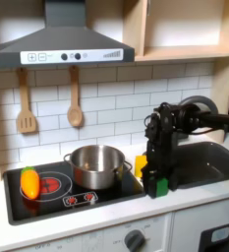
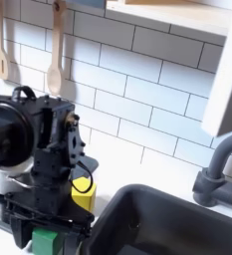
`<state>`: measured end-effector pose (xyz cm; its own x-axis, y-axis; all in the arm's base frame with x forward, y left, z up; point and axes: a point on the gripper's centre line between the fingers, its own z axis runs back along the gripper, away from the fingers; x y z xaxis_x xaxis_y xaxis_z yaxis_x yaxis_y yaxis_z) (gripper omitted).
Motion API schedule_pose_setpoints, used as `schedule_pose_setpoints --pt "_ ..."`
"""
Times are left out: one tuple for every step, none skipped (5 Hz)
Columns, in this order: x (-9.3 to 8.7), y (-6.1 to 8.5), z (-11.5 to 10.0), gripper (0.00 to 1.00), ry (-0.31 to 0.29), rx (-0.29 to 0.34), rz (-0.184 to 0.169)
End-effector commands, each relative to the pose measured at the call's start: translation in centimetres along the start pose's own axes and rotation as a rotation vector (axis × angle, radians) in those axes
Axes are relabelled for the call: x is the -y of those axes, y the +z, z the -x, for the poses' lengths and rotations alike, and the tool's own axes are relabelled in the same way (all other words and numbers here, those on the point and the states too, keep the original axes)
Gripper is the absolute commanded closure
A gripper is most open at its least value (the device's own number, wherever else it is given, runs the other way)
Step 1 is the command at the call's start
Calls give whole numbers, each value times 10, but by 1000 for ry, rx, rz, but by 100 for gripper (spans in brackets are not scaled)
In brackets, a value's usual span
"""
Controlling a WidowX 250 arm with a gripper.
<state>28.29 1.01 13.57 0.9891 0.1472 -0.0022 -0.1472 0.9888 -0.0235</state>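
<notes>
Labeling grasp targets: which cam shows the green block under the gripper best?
The first exterior view. The green block sits whole and unclipped between the stove's edge and the sink, right under the gripper. In the second exterior view the green block lies at the bottom edge, partly cut off, with the arm above it.

In the first exterior view, the steel pot (image 1: 96, 165) fills the middle of the stovetop (image 1: 47, 202), with bare burner surface between it and the orange-yellow vegetable (image 1: 29, 183) near the stovetop's left edge. A yellow block (image 1: 143, 162) stands just beside the pot's right handle, and a green block (image 1: 158, 184) sits below it at the bench edge. In the second exterior view, the sink basin (image 2: 177, 224) lies open; the faucet (image 2: 219, 174) rises at the second exterior view's right.
</notes>
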Motion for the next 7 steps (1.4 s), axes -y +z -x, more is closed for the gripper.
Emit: schedule_pose_setpoints --pt "1 2 -2 100 1 8 -3" --pt "-1 5 -1 100 18 15 2" --pt "2 15 -4 100 6 31 18" --pt "4 26 -10 100 -13 53 14" --pt "7 36 -15 100 -13 70 36" --pt "8 45 -23 100 0 96 55" --pt "8 49 -28 100 4 114 68"
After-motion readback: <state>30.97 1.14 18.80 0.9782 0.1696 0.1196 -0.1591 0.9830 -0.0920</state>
